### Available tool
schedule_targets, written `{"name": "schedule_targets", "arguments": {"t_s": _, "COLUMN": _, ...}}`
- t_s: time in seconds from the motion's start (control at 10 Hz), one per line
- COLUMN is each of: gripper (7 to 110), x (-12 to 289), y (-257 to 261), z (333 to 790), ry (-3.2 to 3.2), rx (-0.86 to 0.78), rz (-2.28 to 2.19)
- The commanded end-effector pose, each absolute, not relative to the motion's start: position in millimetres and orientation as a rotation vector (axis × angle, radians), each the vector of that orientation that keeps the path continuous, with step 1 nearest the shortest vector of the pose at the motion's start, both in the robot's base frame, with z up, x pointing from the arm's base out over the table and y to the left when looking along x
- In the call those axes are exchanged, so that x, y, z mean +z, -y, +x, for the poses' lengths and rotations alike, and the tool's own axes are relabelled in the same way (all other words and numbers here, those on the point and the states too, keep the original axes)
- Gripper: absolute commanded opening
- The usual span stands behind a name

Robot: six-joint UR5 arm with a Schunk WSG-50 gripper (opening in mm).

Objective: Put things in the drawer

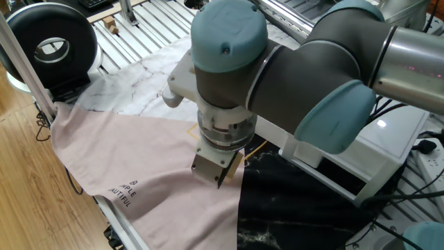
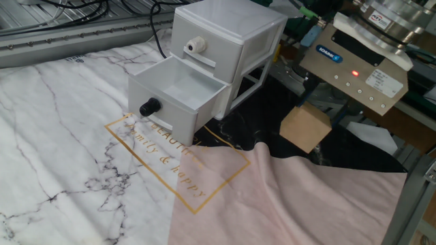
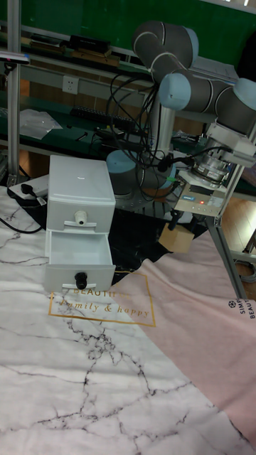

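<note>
From one fixed view, I can see the end effector (image 1: 217, 169). The other fixed view shows the cube (image 2: 305, 127) beneath it, beside the open drawer (image 2: 178, 91); the fingers hold it. Tall view: a loose hold could drop the cube (image 3: 177, 239) short.

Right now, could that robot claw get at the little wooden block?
Yes. The gripper already holds the wooden cube between its fingers.
</note>
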State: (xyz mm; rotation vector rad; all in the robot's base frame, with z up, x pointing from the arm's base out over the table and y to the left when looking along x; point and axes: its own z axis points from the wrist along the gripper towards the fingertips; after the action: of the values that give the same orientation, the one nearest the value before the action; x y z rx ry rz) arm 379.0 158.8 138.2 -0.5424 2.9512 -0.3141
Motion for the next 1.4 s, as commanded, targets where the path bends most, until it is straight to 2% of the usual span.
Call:
{"name": "schedule_targets", "arguments": {"t_s": 0.0, "gripper": 7, "x": 142.1, "y": -150.5, "z": 384.6, "ry": -2.933, "rx": -0.366, "rz": -0.474}}
{"name": "schedule_targets", "arguments": {"t_s": 0.3, "gripper": 7, "x": 140.4, "y": -145.5, "z": 365.4, "ry": -3.018, "rx": -0.38, "rz": -0.35}}
{"name": "schedule_targets", "arguments": {"t_s": 0.4, "gripper": 7, "x": 138.6, "y": -151.7, "z": 361.6, "ry": -3.037, "rx": -0.337, "rz": -0.3}}
{"name": "schedule_targets", "arguments": {"t_s": 0.7, "gripper": 7, "x": 138.1, "y": -154.0, "z": 361.3, "ry": -3.04, "rx": -0.323, "rz": -0.292}}
{"name": "schedule_targets", "arguments": {"t_s": 1.0, "gripper": 7, "x": 144.7, "y": -137.6, "z": 381.2, "ry": -2.946, "rx": -0.441, "rz": -0.441}}
{"name": "schedule_targets", "arguments": {"t_s": 1.3, "gripper": 7, "x": 152.6, "y": -124.3, "z": 395.9, "ry": -2.944, "rx": -0.436, "rz": -0.482}}
